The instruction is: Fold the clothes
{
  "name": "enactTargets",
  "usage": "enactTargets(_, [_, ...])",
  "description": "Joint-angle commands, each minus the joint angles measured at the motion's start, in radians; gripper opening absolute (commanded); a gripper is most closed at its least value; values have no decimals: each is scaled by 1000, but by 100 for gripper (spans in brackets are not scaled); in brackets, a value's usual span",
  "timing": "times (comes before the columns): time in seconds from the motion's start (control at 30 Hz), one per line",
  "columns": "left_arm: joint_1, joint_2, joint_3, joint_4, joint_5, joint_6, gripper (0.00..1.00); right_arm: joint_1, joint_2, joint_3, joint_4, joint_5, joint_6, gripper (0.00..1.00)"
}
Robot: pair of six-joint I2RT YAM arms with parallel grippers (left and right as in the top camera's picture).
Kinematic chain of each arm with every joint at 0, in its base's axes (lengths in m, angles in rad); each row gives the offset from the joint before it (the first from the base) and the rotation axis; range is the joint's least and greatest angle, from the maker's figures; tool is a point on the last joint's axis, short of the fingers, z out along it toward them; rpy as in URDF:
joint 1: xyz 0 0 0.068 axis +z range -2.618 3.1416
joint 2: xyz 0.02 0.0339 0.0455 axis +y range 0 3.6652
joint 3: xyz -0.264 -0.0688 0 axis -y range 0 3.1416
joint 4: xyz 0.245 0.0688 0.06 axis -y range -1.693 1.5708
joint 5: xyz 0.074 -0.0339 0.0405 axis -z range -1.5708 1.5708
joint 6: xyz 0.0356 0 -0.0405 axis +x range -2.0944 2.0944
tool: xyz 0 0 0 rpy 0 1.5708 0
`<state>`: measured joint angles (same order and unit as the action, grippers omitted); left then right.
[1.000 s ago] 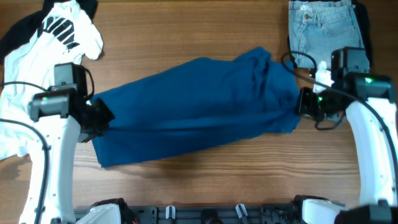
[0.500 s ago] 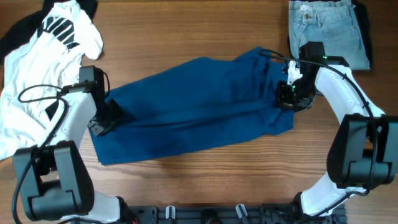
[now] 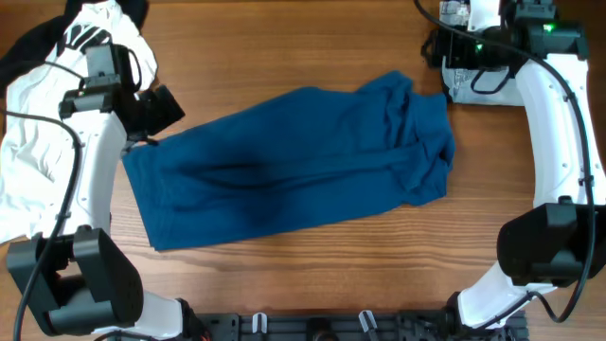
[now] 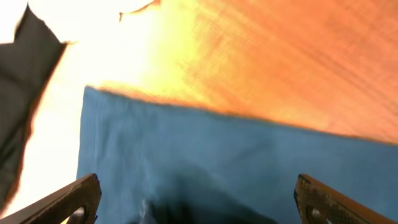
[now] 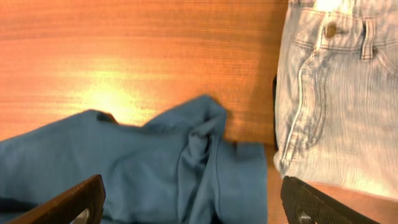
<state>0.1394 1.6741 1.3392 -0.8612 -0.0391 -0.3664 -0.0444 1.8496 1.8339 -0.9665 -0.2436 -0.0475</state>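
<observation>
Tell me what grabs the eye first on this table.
A big dark-blue shirt sprawls rumpled across the middle of the wooden table. The left gripper and right gripper hang open and empty near its two ends. Pale jeans lie far right, a white striped top far left.
</observation>
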Motion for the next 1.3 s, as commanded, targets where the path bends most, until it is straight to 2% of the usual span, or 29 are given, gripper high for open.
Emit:
enactTargets(0.0, [23,90,5,17,-3,75,100,6,59,11,76,-72,-62,91])
enactTargets(0.17, [34,254,5,60,-3,75,100,73,188,11,185,-63,-120,90])
enactTargets(0.33, [36,313,5,115,-18,71,100,131,333,11,275,-48,-137,91])
enactTargets(0.6, [35,421,5,142,-18,72,99,131,414,11,312,12,-136,90])
enactTargets(0.63, [35,439,5,147,-18,72,95,131,415,11,313,20,-136,90])
enactTargets(0.67, [35,453,5,151,-18,71,80,130,418,11,314,30,-135,90])
enactTargets(0.7, [35,464,5,155,-18,71,56,129,418,11,317,44,-136,87])
enactTargets(0.73, [35,465,5,156,-18,71,23,129,419,10,317,46,-133,79])
enactTargets(0.77, [35,465,5,159,-18,71,5,129,422,9,316,45,-132,73])
enactTargets(1.13, [35,465,5,166,-18,71,4,130,529,5,326,42,-97,72])
enactTargets(1.17, [35,465,5,170,-18,71,4,130,529,5,342,42,-82,68])
enactTargets(1.2, [35,465,5,172,-18,71,4,130,530,5,350,42,-81,60])
enactTargets(1.27, [35,465,5,172,-18,71,4,130,533,5,349,43,-83,33])
